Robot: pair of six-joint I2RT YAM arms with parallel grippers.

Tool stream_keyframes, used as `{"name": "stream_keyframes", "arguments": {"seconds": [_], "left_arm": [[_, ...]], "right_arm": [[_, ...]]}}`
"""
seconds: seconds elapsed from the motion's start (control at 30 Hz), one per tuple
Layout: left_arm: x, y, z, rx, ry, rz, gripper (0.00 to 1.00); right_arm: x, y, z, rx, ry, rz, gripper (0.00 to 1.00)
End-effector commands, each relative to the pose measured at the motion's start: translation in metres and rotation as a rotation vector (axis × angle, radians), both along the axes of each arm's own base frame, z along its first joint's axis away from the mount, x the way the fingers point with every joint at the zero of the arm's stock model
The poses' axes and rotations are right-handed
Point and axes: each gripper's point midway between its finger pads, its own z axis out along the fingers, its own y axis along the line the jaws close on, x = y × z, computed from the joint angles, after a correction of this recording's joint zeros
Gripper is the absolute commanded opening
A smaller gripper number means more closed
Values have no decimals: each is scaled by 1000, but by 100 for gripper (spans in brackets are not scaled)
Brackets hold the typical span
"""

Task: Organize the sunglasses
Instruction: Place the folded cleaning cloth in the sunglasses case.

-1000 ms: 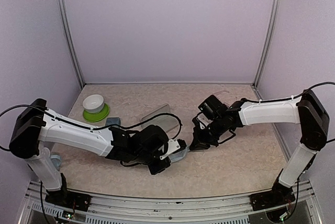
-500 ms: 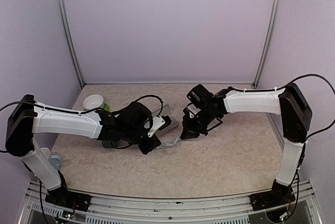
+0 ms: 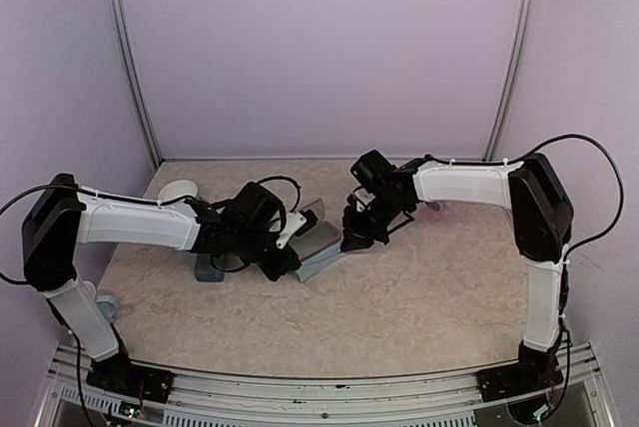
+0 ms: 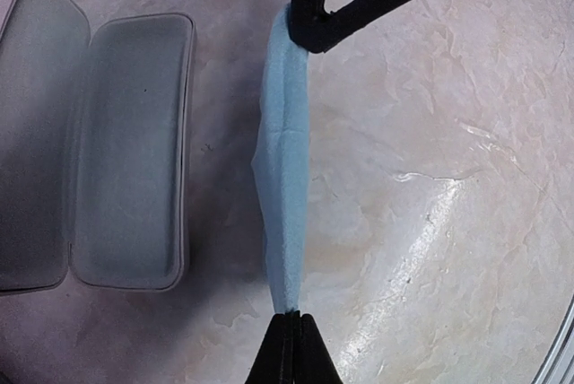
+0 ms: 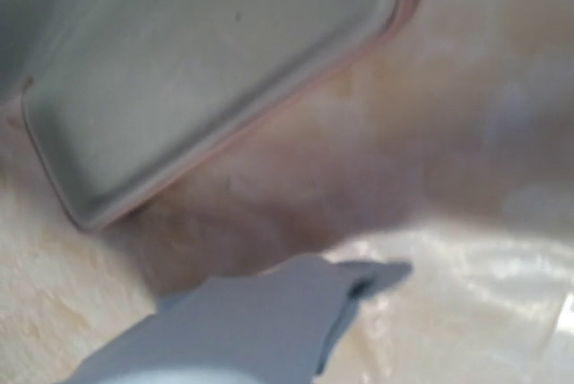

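Note:
The sunglasses are partly visible behind my right forearm. A light-blue cloth [image 4: 285,160] hangs stretched between my two grippers, just above the table. My left gripper [image 4: 289,317] is shut on its near end, and my right gripper [image 4: 305,30] is shut on its far end. From above, the cloth [image 3: 319,249] runs from the left gripper [image 3: 295,265] up to the right gripper [image 3: 349,239]. An open grey case [image 4: 126,151] lies flat beside the cloth. In the right wrist view the cloth [image 5: 242,330] hides my fingers, and the case's pink-rimmed shell [image 5: 206,70] lies beyond it.
A white bowl on a green plate [image 3: 178,193] stands at the back left. A blue-grey object [image 3: 210,267] lies under the left forearm. The open case [image 3: 312,213] sits just behind the cloth. Purple walls enclose the back and both sides.
Both grippers have carried the cloth from the table's middle front toward the back left, next to the open case. They stay shut on it.

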Motion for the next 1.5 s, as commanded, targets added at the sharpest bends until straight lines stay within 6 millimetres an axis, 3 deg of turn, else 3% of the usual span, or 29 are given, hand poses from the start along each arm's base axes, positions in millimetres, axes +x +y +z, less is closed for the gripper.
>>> {"name": "stream_keyframes", "arguments": {"seconds": [0.0, 0.5, 1.17, 1.47], "left_arm": [[14, -7, 3, -23, 17, 26, 3], [61, 11, -9, 22, 33, 124, 2], [90, 33, -23, 84, 43, 196, 1], [95, 39, -34, 103, 48, 209, 1]], "right_arm": [[17, 1, -2, 1, 3, 0, 0], [56, 15, -11, 50, 23, 28, 0], [70, 29, -23, 96, 57, 29, 0], [78, 33, -32, 98, 65, 18, 0]]}}
